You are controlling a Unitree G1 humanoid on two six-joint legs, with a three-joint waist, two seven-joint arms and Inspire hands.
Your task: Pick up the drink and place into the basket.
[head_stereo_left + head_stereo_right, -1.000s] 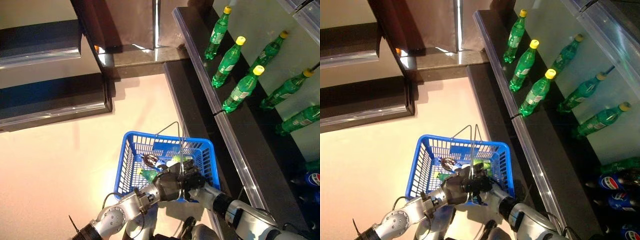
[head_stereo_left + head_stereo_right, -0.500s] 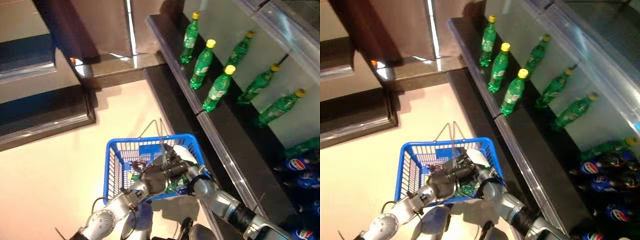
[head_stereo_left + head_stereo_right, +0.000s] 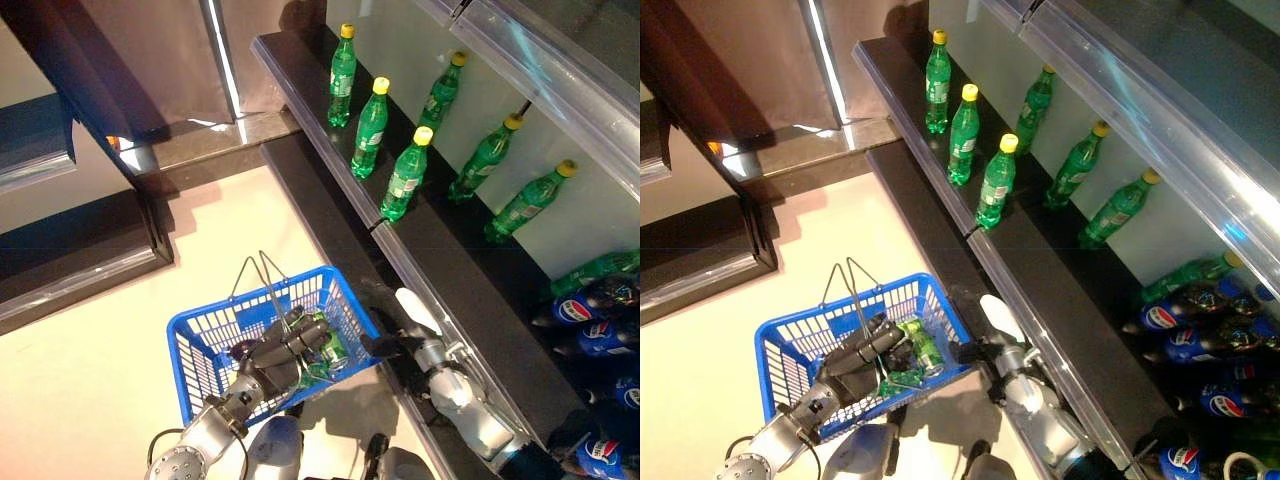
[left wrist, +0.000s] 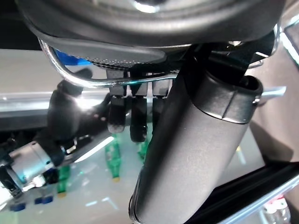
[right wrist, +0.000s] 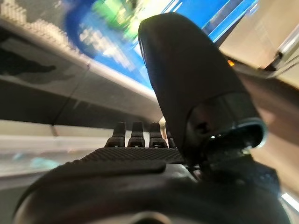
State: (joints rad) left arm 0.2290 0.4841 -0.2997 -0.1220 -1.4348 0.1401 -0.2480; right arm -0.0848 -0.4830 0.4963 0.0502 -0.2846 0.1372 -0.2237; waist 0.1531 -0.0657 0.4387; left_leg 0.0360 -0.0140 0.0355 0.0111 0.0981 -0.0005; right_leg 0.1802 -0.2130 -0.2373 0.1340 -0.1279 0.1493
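The blue basket (image 3: 215, 325) hangs in front of me, held up by my left hand (image 3: 272, 358), which is shut on its thin wire handles (image 4: 93, 82). Green drinks (image 3: 326, 350) lie inside the basket beside that hand; they also show in the right eye view (image 3: 923, 350). My right hand (image 3: 396, 341) is outside the basket, just right of its rim and close to the dark shelf edge (image 3: 330, 190). Its fingers (image 5: 140, 135) are straight and it holds nothing.
Upright green bottles with yellow caps (image 3: 371, 113) stand on the dark shelf to the right, with more behind them (image 3: 486, 156). Dark cola bottles (image 3: 1170, 315) lie lower right under a clear shelf front (image 3: 1110, 100). Pale floor (image 3: 90, 380) lies to the left, with dark shelving (image 3: 80, 260) beyond it.
The camera has swung, shifting the whole picture. My right hand has come out of the basket to the right, now empty. A green drink has stayed in the basket.
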